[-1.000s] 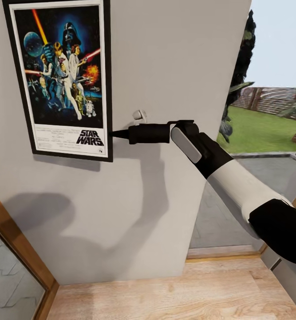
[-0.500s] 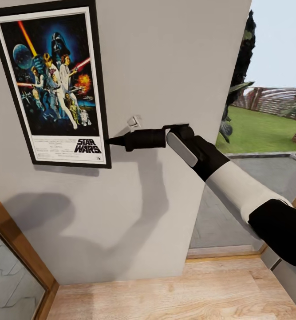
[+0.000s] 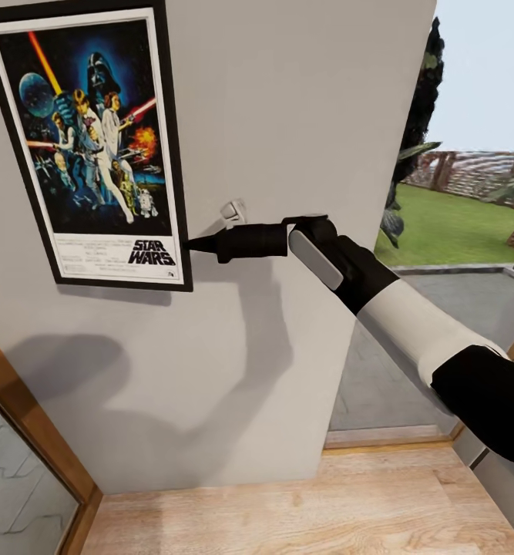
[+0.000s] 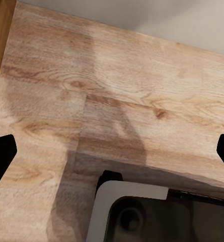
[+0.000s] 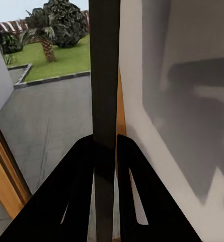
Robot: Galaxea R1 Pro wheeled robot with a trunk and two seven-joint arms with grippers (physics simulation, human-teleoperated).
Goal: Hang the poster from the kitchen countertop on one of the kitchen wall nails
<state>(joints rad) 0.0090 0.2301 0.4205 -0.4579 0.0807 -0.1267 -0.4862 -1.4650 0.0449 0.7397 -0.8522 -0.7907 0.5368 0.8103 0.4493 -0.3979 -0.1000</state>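
The Star Wars poster [image 3: 99,139] stands upright and flat against the grey wall [image 3: 287,92], at the upper left of the head view. My right gripper [image 3: 199,245] reaches in from the right and is shut on the poster's right edge, near its lower corner. In the right wrist view the poster [image 5: 104,75] shows edge-on as a dark strip clamped in my right gripper [image 5: 105,151]. My left gripper [image 4: 112,151] hangs low over the wooden floor [image 4: 117,91], open, with nothing between its fingers. The kitchen countertop is out of view.
A wooden door frame [image 3: 25,432] runs diagonally at the lower left. The wall ends at a corner on the right, where a glazed opening shows a paved yard and lawn [image 3: 457,216]. Light wood floor [image 3: 303,509] lies below. Part of my base [image 4: 142,212] sits under the left gripper.
Over the last second my right gripper slid the poster left and slightly down along the wall. In the last half second it has barely moved.
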